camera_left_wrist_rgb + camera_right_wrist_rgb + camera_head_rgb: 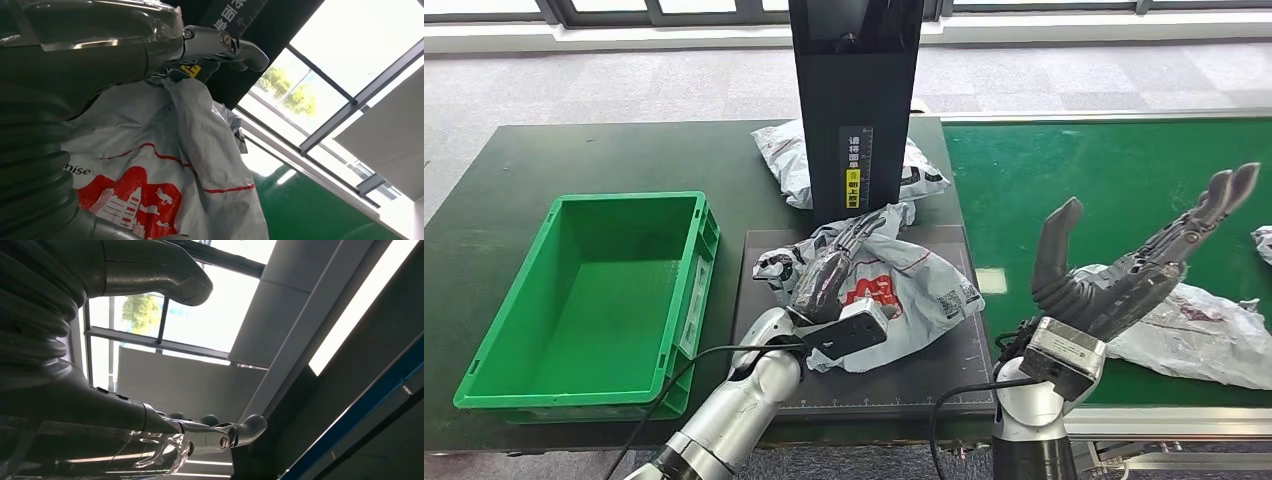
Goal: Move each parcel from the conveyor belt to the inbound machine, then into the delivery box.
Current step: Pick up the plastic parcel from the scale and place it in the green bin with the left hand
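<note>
Head view: left hand (829,268) clasping grey parcel (904,280) on the black inbound machine (864,385), right hand (1124,265) spread, empty.

Crate (494,378) left of scanner plate (924,385), parcel (904,285) on plate, conveyor belt (1074,170) to its right

Crinkled glossy plastic parcel (894,280); smooth plastic crate (594,300); seemingly matt belt (1114,170).

– What colours are the parcels?
– The parcel (904,285) is grey with a red and white print. The rear parcel (786,160) is grey too.
– And the rest?
– Green crate (689,300), green belt (1114,170), black machine (854,90) with a yellow label (853,187).
</note>
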Tool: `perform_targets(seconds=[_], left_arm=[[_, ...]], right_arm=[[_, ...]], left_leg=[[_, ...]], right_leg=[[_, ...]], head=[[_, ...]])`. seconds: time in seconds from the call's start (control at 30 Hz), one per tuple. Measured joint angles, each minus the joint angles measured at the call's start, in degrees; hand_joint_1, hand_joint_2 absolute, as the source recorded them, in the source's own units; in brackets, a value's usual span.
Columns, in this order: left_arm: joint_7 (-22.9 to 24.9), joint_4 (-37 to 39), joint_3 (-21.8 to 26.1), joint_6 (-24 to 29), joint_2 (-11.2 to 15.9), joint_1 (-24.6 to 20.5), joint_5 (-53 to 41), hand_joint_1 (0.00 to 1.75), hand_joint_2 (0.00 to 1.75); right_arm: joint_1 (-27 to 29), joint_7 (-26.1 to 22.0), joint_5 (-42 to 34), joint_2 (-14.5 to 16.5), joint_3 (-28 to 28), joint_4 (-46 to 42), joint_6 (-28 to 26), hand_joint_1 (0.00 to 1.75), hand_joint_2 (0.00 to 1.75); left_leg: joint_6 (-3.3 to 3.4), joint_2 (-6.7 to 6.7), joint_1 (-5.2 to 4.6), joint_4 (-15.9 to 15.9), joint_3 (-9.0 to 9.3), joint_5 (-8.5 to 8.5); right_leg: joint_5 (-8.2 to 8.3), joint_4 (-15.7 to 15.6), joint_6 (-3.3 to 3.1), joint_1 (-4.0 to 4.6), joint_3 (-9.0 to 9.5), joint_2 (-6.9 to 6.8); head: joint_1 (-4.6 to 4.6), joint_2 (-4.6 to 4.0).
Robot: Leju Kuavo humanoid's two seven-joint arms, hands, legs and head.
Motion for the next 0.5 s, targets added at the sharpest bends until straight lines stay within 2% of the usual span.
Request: perform_targets(seconds=[0.2,0.33,0.43,0.5], left_arm=[[1.44,4.76,-0.04,1.10,-0.47,-1.91,-2.49,0.00,1.75],[7.21,7.16,-1.30,5.16,-0.51,-3.03,-8.82,0.00,1.75],[8.99,8.22,-2.09,6.35,-0.51,-3.39,-10.79,0.00,1.75],[12.51,9.02,-2.71,8.11,-0.51,-3.76,-14.26,0.00,1.75]], right_arm=[[0.10,0.00,0.07,-0.02,-0.46,0.00,0.00,0.00,1.75],[0.14,0.00,0.08,-0.03,-0.69,0.00,0.00,0.00,1.75],[0.19,0.00,0.09,-0.04,-1.06,0.00,0.00,0.00,1.75],[0.22,0.00,0.13,-0.04,-1.24,0.00,0.00,0.00,1.75]], left_leg=[[0.00,0.00,0.00,0.00,-0.01,0.00],[0.00,0.00,0.00,0.00,-0.01,0.00],[0.00,0.00,0.00,0.00,0.00,0.00],[0.00,0.00,0.00,0.00,0.00,0.00]], right_leg=[[-0.01,0.00,0.00,0.00,0.00,0.00],[0.00,0.00,0.00,0.00,0.01,0.00],[0.00,0.00,0.00,0.00,0.02,-0.01],[0.00,0.00,0.00,0.00,0.02,0.00]], head=[[0.00,0.00],[0.00,0.00],[0.00,0.00],[0.00,0.00]])
